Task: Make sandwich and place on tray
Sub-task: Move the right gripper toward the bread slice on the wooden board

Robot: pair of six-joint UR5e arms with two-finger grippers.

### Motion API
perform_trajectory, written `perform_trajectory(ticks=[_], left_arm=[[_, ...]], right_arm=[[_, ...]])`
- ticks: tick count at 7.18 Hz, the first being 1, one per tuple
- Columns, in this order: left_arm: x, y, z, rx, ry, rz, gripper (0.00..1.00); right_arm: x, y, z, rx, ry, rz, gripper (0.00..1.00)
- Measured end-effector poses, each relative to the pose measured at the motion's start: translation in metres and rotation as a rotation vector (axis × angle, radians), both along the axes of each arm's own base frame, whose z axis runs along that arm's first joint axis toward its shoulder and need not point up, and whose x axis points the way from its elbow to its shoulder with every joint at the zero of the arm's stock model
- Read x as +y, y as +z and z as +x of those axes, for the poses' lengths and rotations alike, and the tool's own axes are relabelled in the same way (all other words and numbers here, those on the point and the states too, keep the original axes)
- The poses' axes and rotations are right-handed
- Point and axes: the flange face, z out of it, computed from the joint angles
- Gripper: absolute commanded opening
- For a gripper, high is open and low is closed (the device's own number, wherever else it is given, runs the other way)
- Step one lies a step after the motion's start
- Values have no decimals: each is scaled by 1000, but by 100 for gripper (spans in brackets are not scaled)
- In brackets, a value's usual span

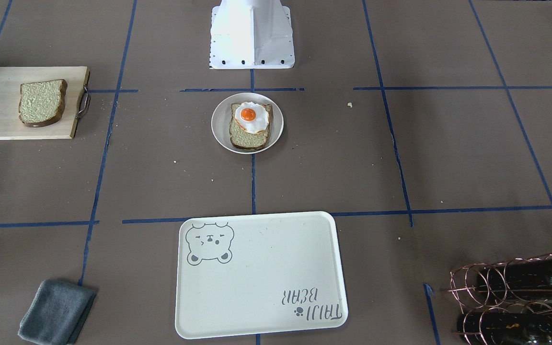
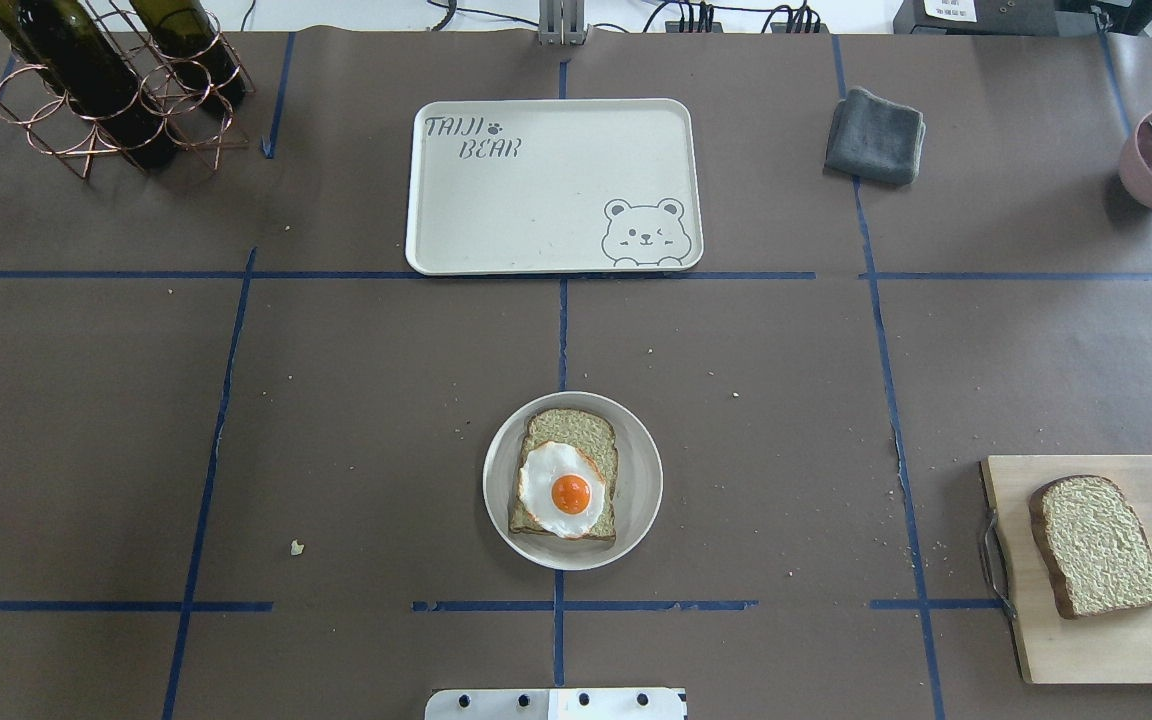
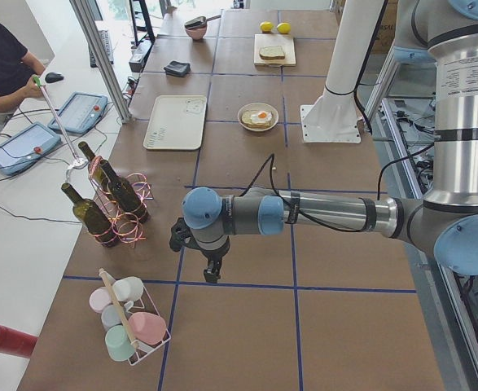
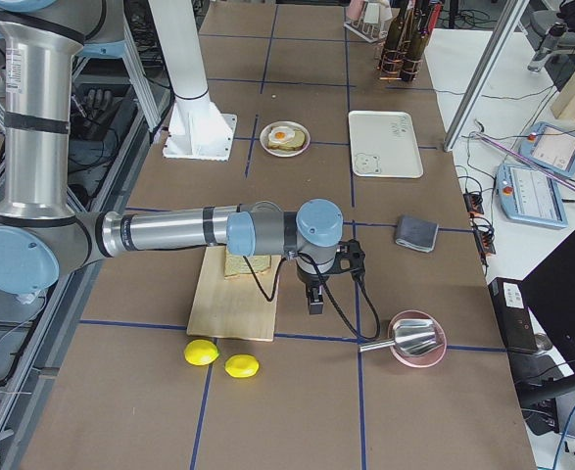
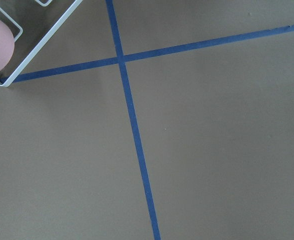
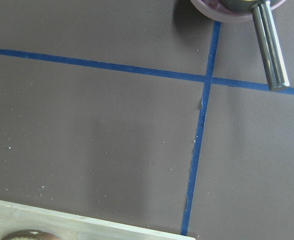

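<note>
Front-facing: the tray (image 1: 257,282) lies on the worktop (image 1: 448,158), midway along the operators' edge. One bread slice (image 1: 247,139), topped with the egg (image 1: 248,116), sits on a plate (image 1: 218,125) nearer the robot's edge.

Overhead: the other slice (image 2: 1096,545) lies on the cutting board (image 2: 1116,640) at the right end.

Side views: the left claw (image 3: 212,275) and the right claw (image 4: 313,304) hang over the worktop ends. I cannot tell their spread.

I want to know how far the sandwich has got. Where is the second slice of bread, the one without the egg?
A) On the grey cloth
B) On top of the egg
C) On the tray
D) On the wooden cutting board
D: the bread slice lies on the cutting board, apart from the plate, where the egg sits uncovered on the other slice.
</note>
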Motion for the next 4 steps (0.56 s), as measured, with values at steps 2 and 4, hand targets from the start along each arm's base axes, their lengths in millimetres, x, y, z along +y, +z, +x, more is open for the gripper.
perform_trajectory(ticks=[2,4], left_arm=[[-5,-21,-19,-8,-41,41,100],[-6,-25,-22,-9,-53,47,100]], right_arm=[[1,0,1,5,2,1,100],[2,0,1,3,3,-1,100]])
